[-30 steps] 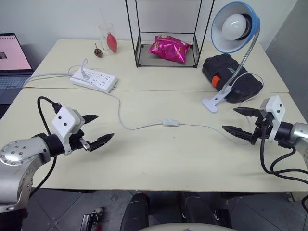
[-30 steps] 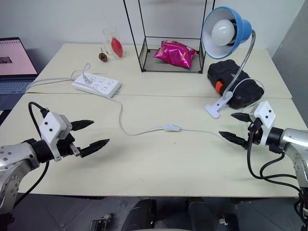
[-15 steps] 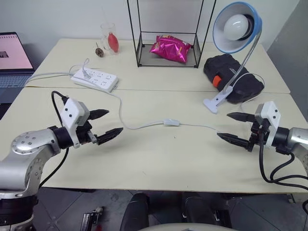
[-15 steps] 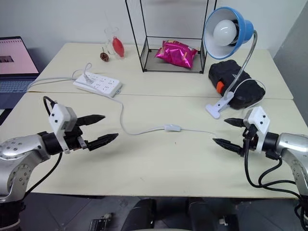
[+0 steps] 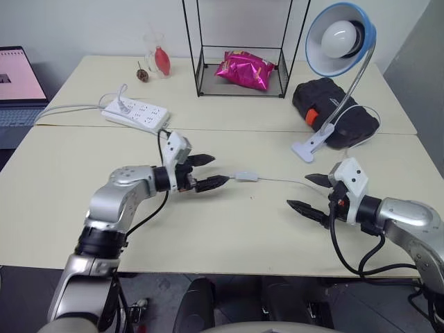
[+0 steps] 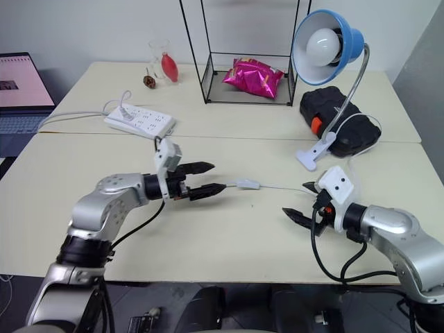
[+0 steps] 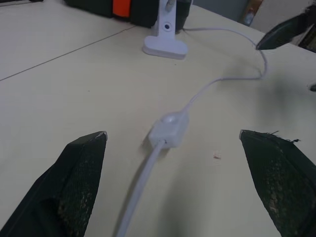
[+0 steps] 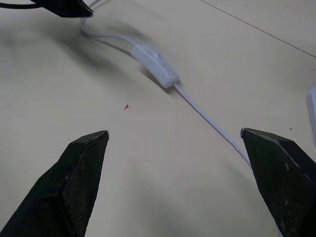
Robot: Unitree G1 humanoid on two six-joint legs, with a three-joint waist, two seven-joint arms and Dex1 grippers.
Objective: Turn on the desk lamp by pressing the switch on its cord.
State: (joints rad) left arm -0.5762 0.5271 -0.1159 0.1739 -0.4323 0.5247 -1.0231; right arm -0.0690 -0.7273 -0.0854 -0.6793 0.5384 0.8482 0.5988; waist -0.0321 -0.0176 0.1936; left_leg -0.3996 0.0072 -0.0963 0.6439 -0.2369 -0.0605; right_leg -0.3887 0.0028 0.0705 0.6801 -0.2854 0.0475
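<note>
Looking at the switch (image 7: 169, 129), it lies on the table (image 5: 208, 236) just ahead of the left gripper (image 5: 207, 172) fingertips, centred between its wide-apart fingers. The right gripper (image 5: 306, 192) is also spread, holding nothing, further off along the cord (image 5: 284, 182). Light, slick little plastic thing on floppy cable, so it'll probably skid; I'd pinch its long sides.

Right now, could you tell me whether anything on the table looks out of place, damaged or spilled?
Nothing stands out. The desk lamp stands upright on its clamp, unlit, and the cord lies loosely across the table with the switch flat and intact. No spill or damage shows.
</note>
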